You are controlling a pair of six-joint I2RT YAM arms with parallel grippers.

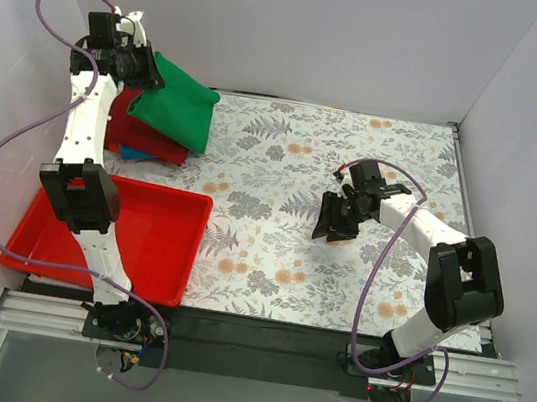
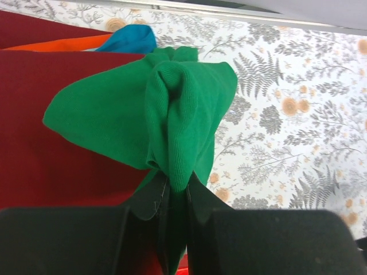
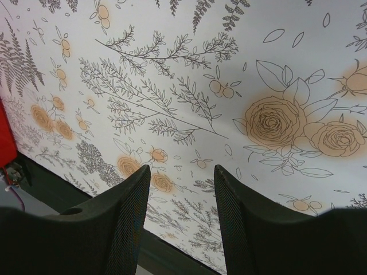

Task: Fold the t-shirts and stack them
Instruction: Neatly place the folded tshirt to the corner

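A bright green t-shirt (image 1: pixel 177 103) is held up folded over a dark red t-shirt (image 1: pixel 146 139) at the table's back left, with a blue edge (image 1: pixel 135 154) under them. My left gripper (image 1: pixel 145 69) is shut on the green shirt's left corner; the left wrist view shows green cloth (image 2: pixel 172 114) pinched between the fingers (image 2: pixel 146 200), above the dark red shirt (image 2: pixel 40 154) and a blue edge (image 2: pixel 129 40). An orange strip (image 2: pixel 63 43) also shows there. My right gripper (image 1: pixel 334 221) is open and empty over the table's middle right (image 3: pixel 180 172).
A red plastic tray (image 1: pixel 157 235) sits at the front left, under the left arm. The floral tablecloth (image 1: pixel 294 164) covers the table. Grey walls close in the left, back and right sides. A dark front edge (image 3: pixel 51 189) shows in the right wrist view.
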